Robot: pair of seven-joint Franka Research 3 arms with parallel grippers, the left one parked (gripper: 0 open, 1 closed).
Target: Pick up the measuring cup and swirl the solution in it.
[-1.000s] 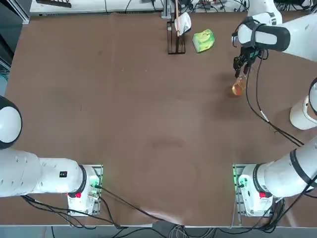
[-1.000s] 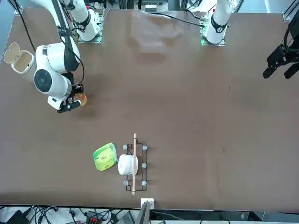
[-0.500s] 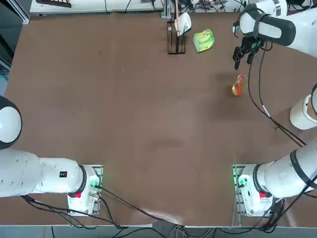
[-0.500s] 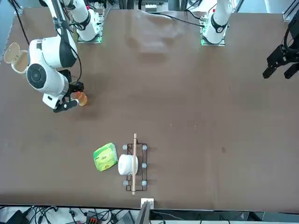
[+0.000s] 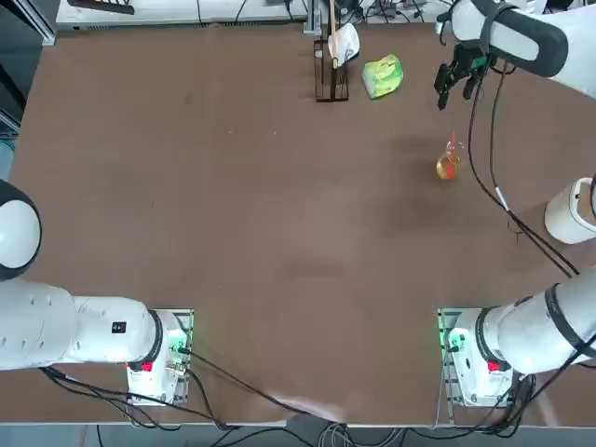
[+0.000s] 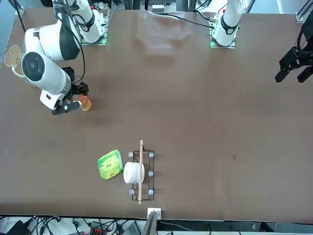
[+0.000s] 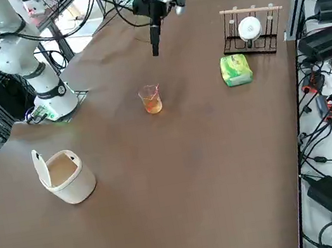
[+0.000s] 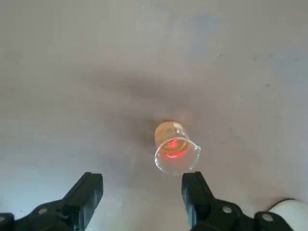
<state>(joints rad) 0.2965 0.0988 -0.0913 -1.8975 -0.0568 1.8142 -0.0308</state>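
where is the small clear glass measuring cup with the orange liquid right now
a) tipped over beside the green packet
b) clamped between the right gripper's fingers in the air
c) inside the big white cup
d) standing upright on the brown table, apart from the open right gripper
d: the small clear glass measuring cup stands upright on the brown table, while the right gripper hangs open above it, holding nothing.

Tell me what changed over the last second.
The right gripper let go of the small clear glass measuring cup of orange solution, opened, and rose away toward the table's far edge. The cup stayed upright in place; the green packet and white lidded cup didn't move.
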